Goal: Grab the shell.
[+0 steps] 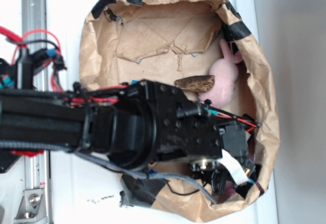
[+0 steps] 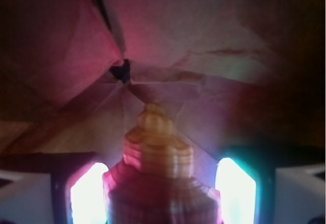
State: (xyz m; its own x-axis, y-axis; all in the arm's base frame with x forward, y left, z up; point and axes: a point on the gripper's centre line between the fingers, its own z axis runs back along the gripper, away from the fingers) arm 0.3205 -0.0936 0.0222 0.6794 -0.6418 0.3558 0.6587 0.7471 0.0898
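Since the shell (image 2: pixel 159 155) is seen between the parted fingers of the pincer (image 2: pixel 162 193), its long axis running forward to the tip, closing is judged sufficient.

shell (image 2: pixel 158 152) glossy orange-brown with stepped ribs, reddish toward the bottom. paper bag (image 1: pixel 265 91) tan, crumpled, black tape patches on rim. bunny (image 1: pixel 224 79) pale pink. flat piece (image 1: pixel 194 84) dark rough brown. arm (image 1: pixel 127 127) black, red wires.
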